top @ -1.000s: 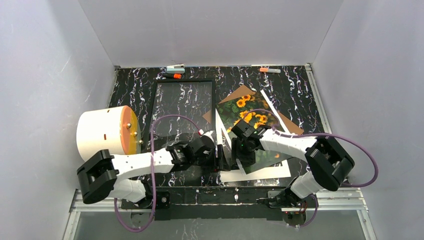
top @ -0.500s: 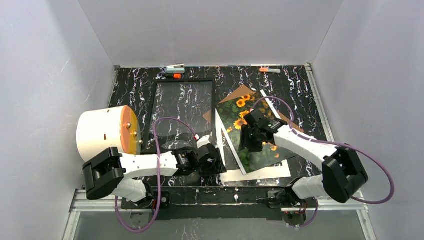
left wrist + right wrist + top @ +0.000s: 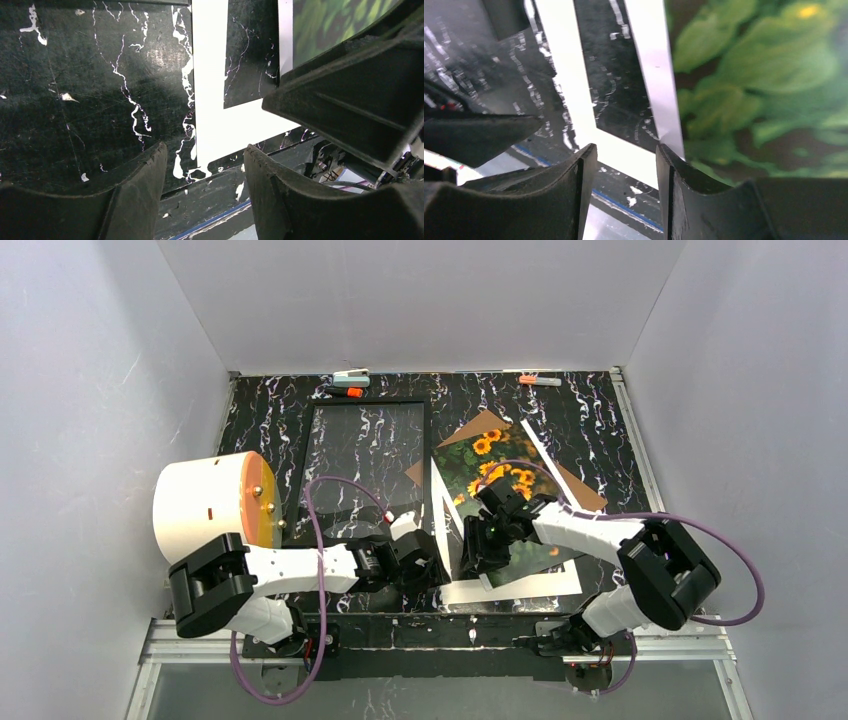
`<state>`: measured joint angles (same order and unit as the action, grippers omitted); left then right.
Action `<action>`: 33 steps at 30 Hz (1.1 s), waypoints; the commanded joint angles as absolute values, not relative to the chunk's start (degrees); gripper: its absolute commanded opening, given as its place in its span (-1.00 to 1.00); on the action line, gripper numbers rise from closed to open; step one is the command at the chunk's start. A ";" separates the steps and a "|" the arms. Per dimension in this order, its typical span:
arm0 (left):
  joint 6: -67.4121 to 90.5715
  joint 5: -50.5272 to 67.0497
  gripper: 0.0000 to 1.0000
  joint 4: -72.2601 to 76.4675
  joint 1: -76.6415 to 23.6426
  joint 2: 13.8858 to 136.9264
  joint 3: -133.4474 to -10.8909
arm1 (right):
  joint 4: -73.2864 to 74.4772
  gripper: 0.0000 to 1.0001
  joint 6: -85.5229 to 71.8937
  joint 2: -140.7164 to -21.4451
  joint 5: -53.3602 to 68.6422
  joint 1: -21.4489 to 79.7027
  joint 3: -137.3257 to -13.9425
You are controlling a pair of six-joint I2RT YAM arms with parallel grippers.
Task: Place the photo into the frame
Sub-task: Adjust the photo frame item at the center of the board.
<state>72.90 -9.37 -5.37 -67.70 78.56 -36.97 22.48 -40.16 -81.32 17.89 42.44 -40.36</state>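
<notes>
The left gripper (image 3: 205, 167) is shown with its fingers (image 3: 135, 195) parted and nothing clasped between them. Through the gap a corner of a white mat (image 3: 210, 105) is seen lying on the black marbled table (image 3: 75, 100). The right gripper (image 3: 626, 160) is likewise spread and empty, and the same mat corner is framed between its fingers (image 3: 704, 195).

The photo (image 3: 764, 90) is laid flat, picture side up, close against the outer side of one right finger. That fingertip is set at the white border near the print's near corner, but whether the paper is touched cannot be told.

From above, the two grippers are found close together, tips turned toward each other, near the table's near edge. The photo is spread beyond and to the right of the right fingers, over a brown backing board (image 3: 478, 424).

The frame (image 3: 365, 455) is laid flat beyond the left fingers, just beside the mat's long strip, and the marbled surface is seen through its pane. A white drum with an orange face (image 3: 205, 502) is placed well to the left of the left fingers.
</notes>
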 commanded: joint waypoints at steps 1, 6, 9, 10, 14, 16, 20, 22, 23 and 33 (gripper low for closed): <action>73.39 -10.33 0.13 -5.09 -67.98 78.83 -35.93 | 27.18 0.11 -39.69 -83.25 7.92 42.54 -41.68; 73.56 -11.34 0.17 -5.74 -67.94 78.23 -35.77 | 33.44 0.14 -42.65 -85.45 -7.24 41.77 -44.21; 73.40 -12.33 0.19 -6.76 -67.88 78.26 -36.22 | 35.73 0.13 -43.68 -86.40 -11.97 40.47 -45.77; 73.39 -12.79 0.20 -7.47 -67.73 78.35 -36.41 | 36.67 0.13 -44.11 -86.70 -13.69 39.92 -46.39; 72.70 -13.05 0.22 -8.25 -65.63 77.88 -36.52 | 38.34 0.13 -45.11 -86.04 -16.00 37.72 -48.38; 71.68 -12.52 0.22 -7.72 -64.07 77.32 -36.51 | 35.84 0.13 -42.55 -84.57 -11.67 37.71 -49.51; 68.05 -9.73 0.27 -4.48 -61.71 77.28 -37.67 | 26.80 0.16 -39.94 -81.69 2.35 37.72 -49.33; 66.68 -6.93 0.29 -1.66 -61.36 79.07 -38.49 | 23.89 0.18 -39.74 -82.42 8.05 37.78 -49.11; 66.45 -5.63 0.30 -0.90 -61.34 80.14 -39.08 | 23.56 0.18 -39.59 -83.38 10.73 37.79 -49.36; 68.99 -0.46 0.23 4.48 -61.47 86.65 -40.34 | 21.73 0.18 -38.91 -90.12 18.42 37.92 -45.84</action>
<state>68.62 -2.76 1.63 -61.45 85.08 -39.44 24.73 -39.97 -88.33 12.80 37.67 -47.66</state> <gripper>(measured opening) 0.634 0.589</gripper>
